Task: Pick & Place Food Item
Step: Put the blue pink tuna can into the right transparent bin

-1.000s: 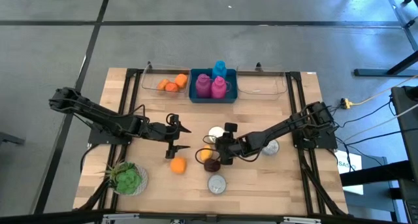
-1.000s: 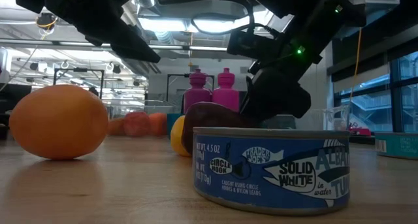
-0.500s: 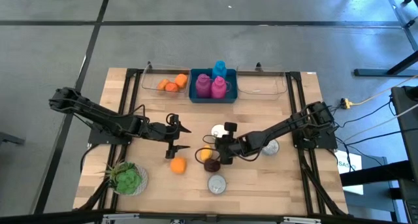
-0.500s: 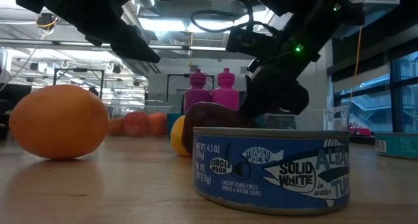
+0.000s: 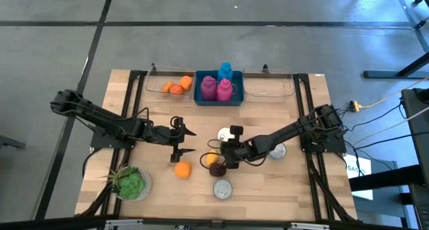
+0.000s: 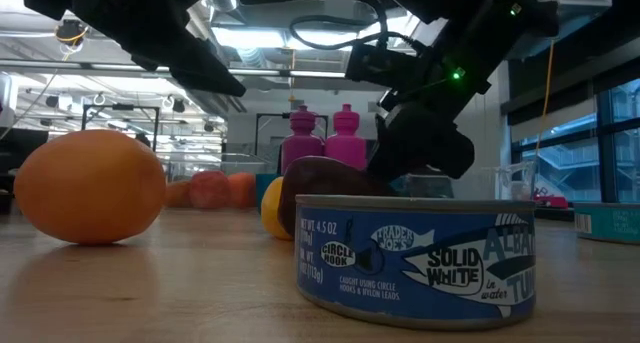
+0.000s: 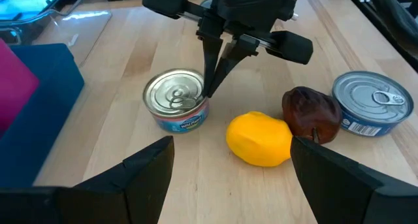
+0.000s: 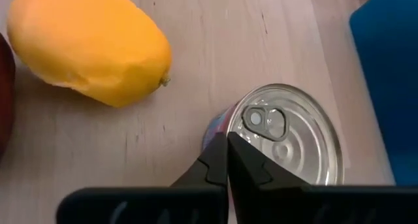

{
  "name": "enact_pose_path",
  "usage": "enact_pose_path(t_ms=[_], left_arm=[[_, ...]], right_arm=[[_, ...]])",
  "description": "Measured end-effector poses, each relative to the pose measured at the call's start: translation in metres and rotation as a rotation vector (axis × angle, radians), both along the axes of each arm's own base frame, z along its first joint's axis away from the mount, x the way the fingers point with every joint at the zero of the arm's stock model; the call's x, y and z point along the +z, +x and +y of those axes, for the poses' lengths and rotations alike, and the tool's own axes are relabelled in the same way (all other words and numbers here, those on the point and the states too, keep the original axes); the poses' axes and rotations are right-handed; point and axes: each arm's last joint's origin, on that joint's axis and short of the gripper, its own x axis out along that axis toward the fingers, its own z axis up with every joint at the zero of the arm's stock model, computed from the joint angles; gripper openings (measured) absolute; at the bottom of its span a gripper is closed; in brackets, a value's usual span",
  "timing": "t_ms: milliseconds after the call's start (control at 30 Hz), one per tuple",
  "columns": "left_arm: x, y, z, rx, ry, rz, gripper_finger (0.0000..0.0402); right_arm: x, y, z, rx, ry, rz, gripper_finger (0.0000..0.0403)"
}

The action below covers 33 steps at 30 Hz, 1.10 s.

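Two fingers of the right gripper [image 8: 227, 160] are pressed together with nothing between them, their tips just over the near rim of a small tin can [image 8: 287, 132], with the lemon [image 8: 88, 44] lying near it and a dark fruit [image 7: 312, 113] touching the lemon. We judge the step is the approach, nothing being picked yet; the next move calls for spreading the fingers and lowering around the chosen food item. Our left gripper [image 5: 186, 142] waits spread wide, to the left above an orange [image 5: 181, 169].
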Motion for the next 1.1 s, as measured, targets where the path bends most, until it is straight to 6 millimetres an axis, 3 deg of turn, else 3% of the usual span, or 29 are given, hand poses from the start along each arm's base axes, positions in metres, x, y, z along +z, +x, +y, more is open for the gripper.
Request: enact_pose_path(t_ms=[200,733,1100], left_arm=[[0.000,0.000,0.000,0.007,0.005,-0.001,0.0299],[-0.002,-0.001,0.001,0.014,-0.002,0.023,0.0299],[-0.001,-0.001,0.001,0.012,-0.006,0.011,0.0299]], right_arm=[[0.016,0.011,0.003,0.036,-0.028,-0.029,0.0000],[0.051,0.018,0.005,0.009,-0.173,0.054,0.0000],[0.101,-0.003,0.003,0.023,-0.127,-0.100,0.0000]])
